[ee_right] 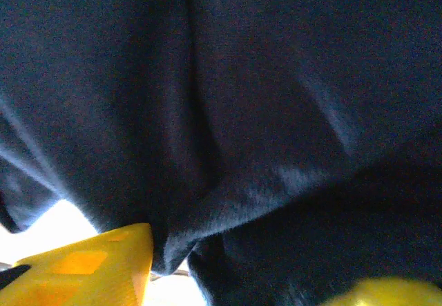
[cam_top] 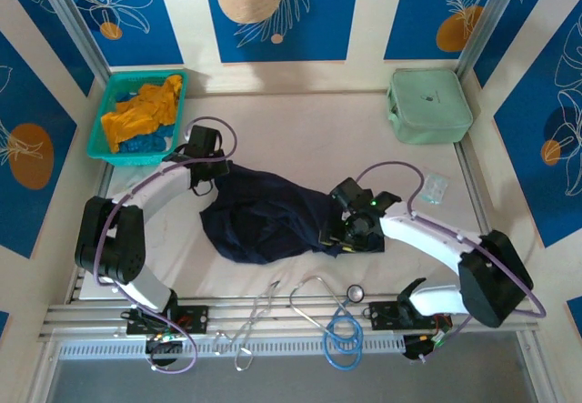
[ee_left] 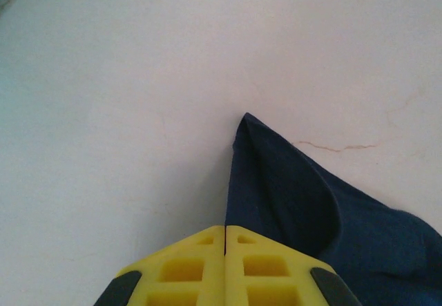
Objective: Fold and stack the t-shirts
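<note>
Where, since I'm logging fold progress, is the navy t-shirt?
In the top view the navy t-shirt lies crumpled at the middle of the table, between the left gripper at its far-left corner and the right gripper at its right edge.

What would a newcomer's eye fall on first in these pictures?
A crumpled navy t-shirt lies mid-table, the left pincer shut on its corner and the right pincer among its folds. At the far left, a teal basket holds mustard-orange cloth.
</note>
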Robot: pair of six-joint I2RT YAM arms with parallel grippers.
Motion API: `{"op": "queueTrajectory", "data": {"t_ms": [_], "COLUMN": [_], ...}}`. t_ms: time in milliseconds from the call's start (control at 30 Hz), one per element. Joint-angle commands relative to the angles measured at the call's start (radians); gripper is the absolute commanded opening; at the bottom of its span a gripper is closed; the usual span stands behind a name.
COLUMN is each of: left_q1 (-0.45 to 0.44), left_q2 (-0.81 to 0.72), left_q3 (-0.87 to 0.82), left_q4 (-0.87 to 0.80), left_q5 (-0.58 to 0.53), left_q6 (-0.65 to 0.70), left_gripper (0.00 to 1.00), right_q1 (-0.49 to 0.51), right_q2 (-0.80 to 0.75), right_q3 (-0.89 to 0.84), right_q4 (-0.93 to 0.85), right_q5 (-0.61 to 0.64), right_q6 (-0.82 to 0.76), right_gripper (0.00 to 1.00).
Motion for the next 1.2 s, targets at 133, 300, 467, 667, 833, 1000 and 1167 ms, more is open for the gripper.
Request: {"op": "queueTrajectory", "data": {"t_ms": [133, 300, 467, 667, 833, 1000, 1167], "left_q1": [0.012, 0.012, 0.012, 0.012, 0.012, 0.012, 0.012], "left_q2": [-0.033, -0.020, -0.010, -0.008, -0.001, 0.010, 0.012], "left_q3": [-0.007, -0.006, -0.001, 0.000, 0.000, 0.002, -0.001], "left_q4": [0.024, 0.030, 0.033, 0.029, 0.025, 0.028, 0.030], "left_q5": [0.032, 0.051, 0.067, 0.074, 0.072, 0.078, 0.084], "left_q6": [0.022, 0.019, 0.016, 0.014, 0.018, 0.018, 0.016], "left_gripper": [0.00, 0.00, 0.00, 0.00, 0.00, 0.00, 0.00], "right_q1": [-0.201, -0.445, -0.570, -0.622, -0.613, -0.611, -0.611], "right_q2": [-0.127, -0.011, 0.235, 0.468, 0.550, 0.593, 0.601], "right_q3": [0.179, 0.196, 0.279, 0.369, 0.408, 0.427, 0.428], "right_q4": [-0.173, -0.083, 0.018, 0.106, 0.116, 0.110, 0.097], "right_q5": [0.082, -0.045, -0.146, -0.238, -0.234, -0.219, -0.173], "right_q6": [-0.133, -0.279, -0.368, -0.390, -0.397, -0.406, -0.415], "right_gripper": [0.65, 0.58, 0.51, 0.47, 0.47, 0.47, 0.48]}}
